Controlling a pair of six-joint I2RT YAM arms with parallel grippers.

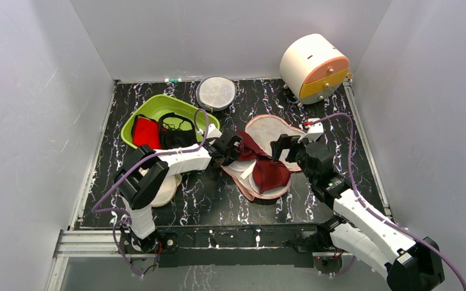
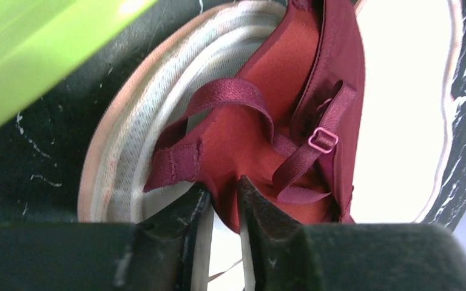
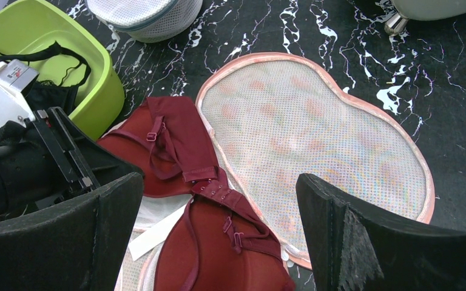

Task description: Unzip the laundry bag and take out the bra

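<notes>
Near-left: cream disc, part under L arm, off the work. Mid-tabletop: laundry bag, unzipped; lid half flipped twd far-right corner, pale inside up. Bra lies on the near half, not out yet; long axis diag., far-left to near-right. L fingers at its far-left cup, narrow, cup edge in the gap; can't tell if the pinch has bitten. R fingers wide, empty, above the lid half, near the bra. L is nearer; judge lift-out goes up & twd left edge. In that path: green basin w/ black bra + red garment. Far edge: grey mesh disc, cream drum, both well apart.
</notes>
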